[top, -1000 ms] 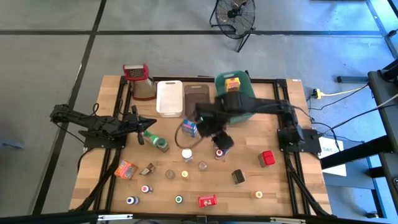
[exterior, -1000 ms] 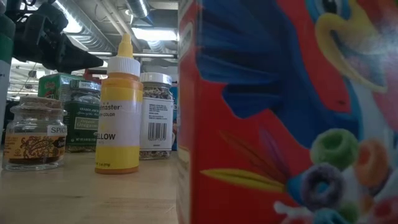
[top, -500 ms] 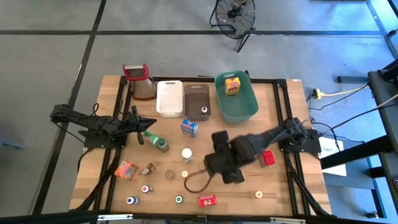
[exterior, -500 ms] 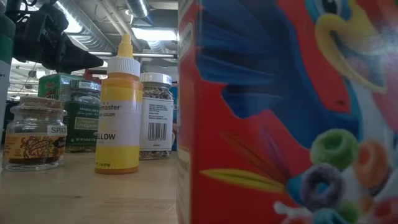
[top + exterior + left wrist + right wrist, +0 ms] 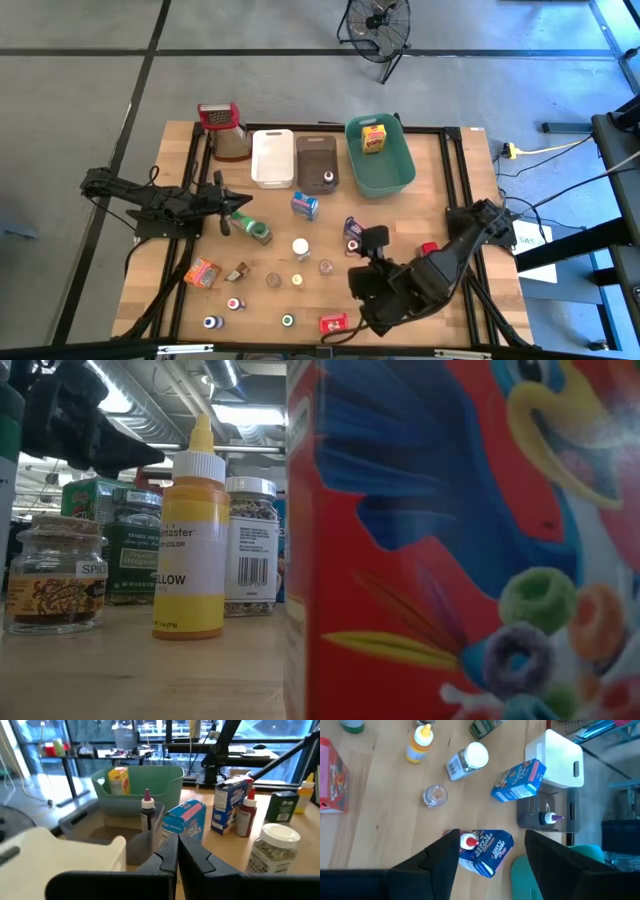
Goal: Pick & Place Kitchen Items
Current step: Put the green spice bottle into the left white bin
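High view: right pincer point(image 5: 372, 300) open, empty, raised over table's near side; left pincer point(image 5: 222, 200) closed, empty, parked.

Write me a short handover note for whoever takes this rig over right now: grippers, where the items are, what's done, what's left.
Left gripper: shut, empty, parked at the table's left side beside the green jar.
Right gripper: open, empty, hovering over the front of the table near the red cereal box.
Done: yellow box in the teal bin; small bottle in the brown bin. White bin holds nothing.
Left: the rest are loose on the table, among them the blue box, white-capped jar and red can.
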